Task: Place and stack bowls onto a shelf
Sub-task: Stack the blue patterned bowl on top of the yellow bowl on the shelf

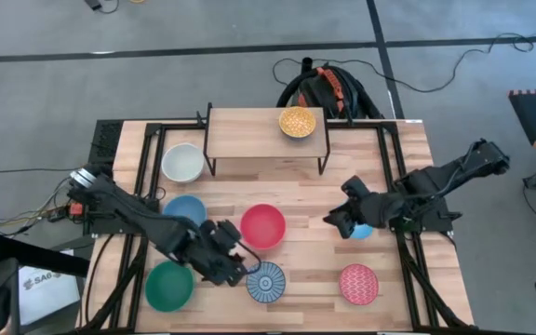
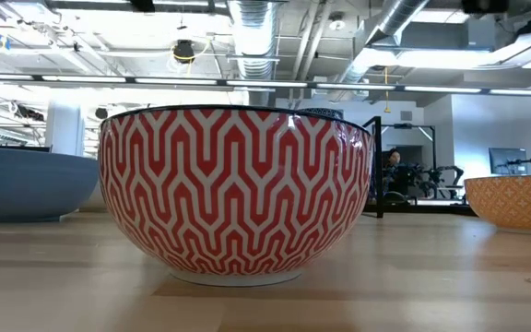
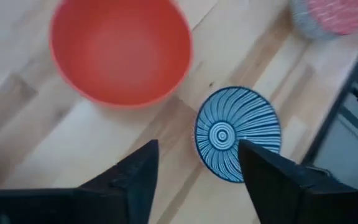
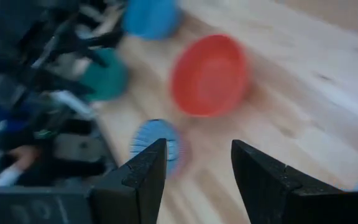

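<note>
From above, the shelf (image 1: 266, 130) stands at the far middle of the table (image 1: 408, 279) with the yellow bowl (image 1: 297, 122) on its right part; the white bowl (image 1: 182, 163) sits just left of it on the tabletop; a light blue bowl (image 1: 186, 208), the red bowl (image 1: 263, 226), the green bowl (image 1: 168, 285), the blue-and-white bowl (image 1: 266, 282) and the pink patterned bowl (image 1: 358, 284) are spread over the near half; the left gripper (image 1: 234, 263) hangs between the red and the blue-and-white bowls; the right gripper (image 1: 340, 220) hovers right of the red bowl, with a second light blue bowl (image 1: 362, 230) showing under the arm.

At table height the pink patterned bowl (image 2: 236, 192) fills the middle; a blue bowl (image 2: 28, 184) sits left, an orange-patterned one (image 2: 516, 203) right.

From the left wrist, the fingers (image 3: 138, 177) stand apart, released, holding nothing, over the blue-and-white bowl (image 3: 237, 132); the red bowl (image 3: 120, 50) lies beyond.

From the right wrist, the fingers (image 4: 260, 171) are spread and empty above bare wood; the red bowl (image 4: 209, 74) lies ahead.
</note>
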